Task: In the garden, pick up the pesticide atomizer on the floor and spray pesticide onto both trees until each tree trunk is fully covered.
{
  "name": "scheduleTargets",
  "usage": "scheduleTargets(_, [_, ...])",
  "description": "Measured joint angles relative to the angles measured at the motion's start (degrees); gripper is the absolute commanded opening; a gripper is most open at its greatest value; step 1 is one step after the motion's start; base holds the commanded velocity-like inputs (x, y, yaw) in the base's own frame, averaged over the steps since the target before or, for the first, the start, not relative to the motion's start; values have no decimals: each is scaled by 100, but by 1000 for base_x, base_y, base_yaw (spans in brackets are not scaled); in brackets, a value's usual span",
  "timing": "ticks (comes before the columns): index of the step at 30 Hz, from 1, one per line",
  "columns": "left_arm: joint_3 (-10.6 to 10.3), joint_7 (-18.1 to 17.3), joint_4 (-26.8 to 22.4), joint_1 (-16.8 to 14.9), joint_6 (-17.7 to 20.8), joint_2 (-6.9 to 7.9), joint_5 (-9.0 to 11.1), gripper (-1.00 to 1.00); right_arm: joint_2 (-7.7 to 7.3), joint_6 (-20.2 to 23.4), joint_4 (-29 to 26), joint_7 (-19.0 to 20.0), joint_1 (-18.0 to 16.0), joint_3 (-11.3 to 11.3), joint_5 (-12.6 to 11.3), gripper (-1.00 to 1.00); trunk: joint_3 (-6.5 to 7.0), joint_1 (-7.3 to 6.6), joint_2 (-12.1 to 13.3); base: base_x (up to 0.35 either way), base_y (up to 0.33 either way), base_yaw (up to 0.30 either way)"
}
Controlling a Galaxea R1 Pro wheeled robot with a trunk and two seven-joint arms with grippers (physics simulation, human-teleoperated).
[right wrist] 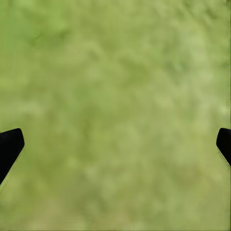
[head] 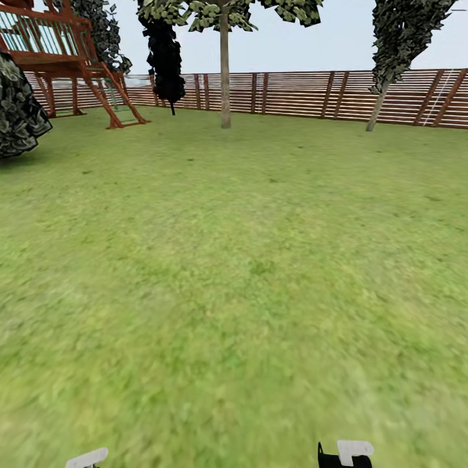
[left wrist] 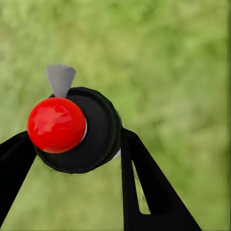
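Two black fingers of the left tool are closed around the pesticide atomizer, pinching its round black body from either side; in the left wrist view the atomizer shows a glossy red ball at its top and a small grey nozzle-like tab just beyond it, with blurred green lawn behind. The right tool is spread wide, its two dark fingertips at opposite edges of the right wrist view with only grass between them. From the head view, the lawn stretches forward to a brown horizontal-slat fence that closes off the garden. One tree with a straight, bare pale trunk and green foliage high up stands near the fence, roughly ahead and a little to the left of centre, well apart from the robot. A second tree with a thin leaning stem stands to the right by the fence, and a black-foliaged tree stands left of the pale trunk. A red-brown wooden play structure occupies the far left, with a round dark bush in front of it. Small white parts of the robot's arms peek in at the lower edge of the head view.
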Motion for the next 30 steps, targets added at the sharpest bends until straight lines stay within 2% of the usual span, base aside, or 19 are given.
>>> scheduleTargets(11, [0,8,0,0,0,9,0,-100,15,0,-4,0,0,1,-3,100,0,0,0,336,0,0])
scheduleTargets(14, [0,9,0,0,1,9,0,-100,136,-3,-22,-5,0,0,-13,100,0,0,0,336,0,0])
scheduleTargets(16, [0,7,0,0,0,9,0,-100,157,-7,-32,-11,0,-16,-16,100,0,0,0,336,0,0])
scheduleTargets(30, [0,8,0,0,8,9,0,-100,149,-11,-26,9,0,9,7,100,0,0,0,336,0,0])
